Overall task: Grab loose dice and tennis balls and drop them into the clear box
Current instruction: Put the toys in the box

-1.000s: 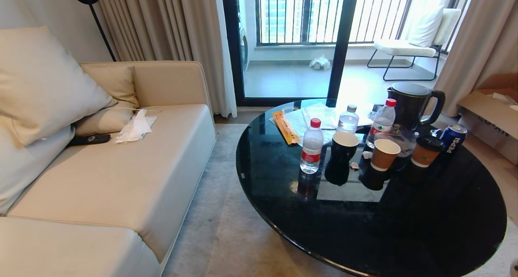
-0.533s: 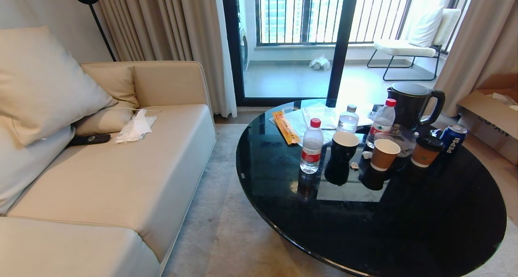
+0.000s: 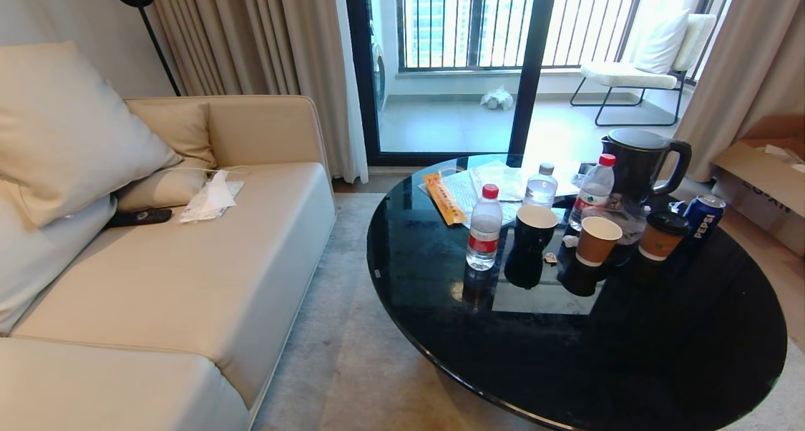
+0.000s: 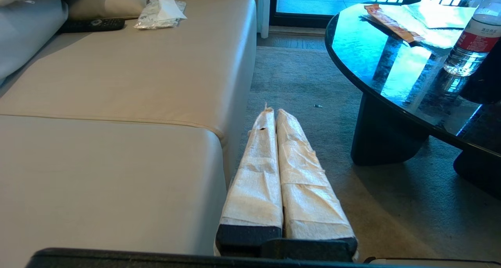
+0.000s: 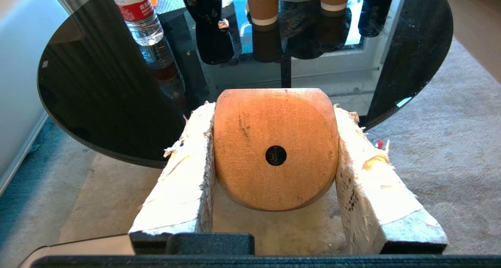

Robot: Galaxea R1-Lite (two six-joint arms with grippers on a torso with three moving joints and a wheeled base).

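An orange-tan die (image 5: 274, 150) with rounded corners shows a single black pip in the right wrist view. My right gripper (image 5: 274, 109) is shut on it, one padded finger (image 5: 184, 174) against each side. It hangs above the carpet, just short of the near rim of the black glass table (image 5: 98, 84). My left gripper (image 4: 274, 112) is shut and empty, parked low over the carpet between the sofa and the table. Neither arm shows in the head view. The tennis balls and the clear box are out of view.
The round black table (image 3: 629, 368) carries water bottles (image 3: 484, 226), paper cups (image 3: 596, 239), a black kettle (image 3: 638, 160), a Pepsi can (image 3: 703, 217) and papers. A beige sofa (image 3: 188, 274) with cushions stands left. A cardboard box (image 3: 764, 167) sits at the far right.
A small sliver of my right arm at the bottom right corner of the head view has dropped out of sight. Everything else in the head view is unchanged.
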